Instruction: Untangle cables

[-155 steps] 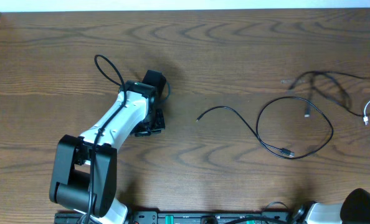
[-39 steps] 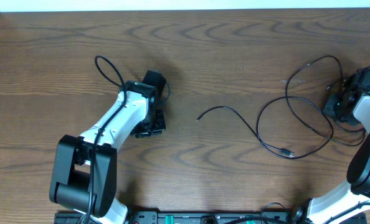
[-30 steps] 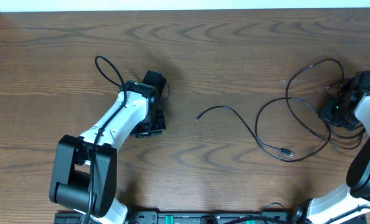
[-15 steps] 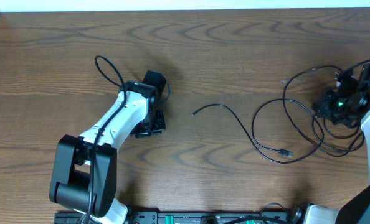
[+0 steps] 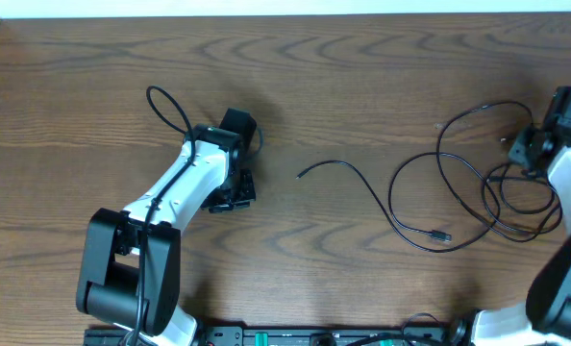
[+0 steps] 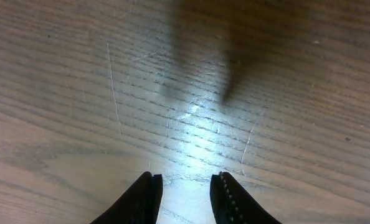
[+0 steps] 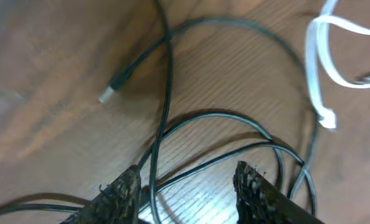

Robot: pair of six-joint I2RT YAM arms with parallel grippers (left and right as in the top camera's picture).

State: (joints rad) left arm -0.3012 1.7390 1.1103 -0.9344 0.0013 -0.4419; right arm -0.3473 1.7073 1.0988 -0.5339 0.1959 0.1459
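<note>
The cables (image 5: 440,154) lie in a loose tangle by the right edge of the table (image 5: 362,77), about halfway along it. One black cable (image 5: 353,168) trails out from the tangle toward the table's centre. The white cable (image 7: 313,68) sits on the far side, nearest that edge.

The right gripper (image 7: 186,169) hangs directly over the tangle with its jaws apart and nothing clamped. Two black strands (image 7: 222,155) run beneath it, more from finger to finger than across the gap. A close would probably miss them unless the wrist first turns.

The left gripper (image 6: 185,176) is well apart, in the table's left half, slightly parted over bare wood. The right arm is clearly the nearer.
</note>
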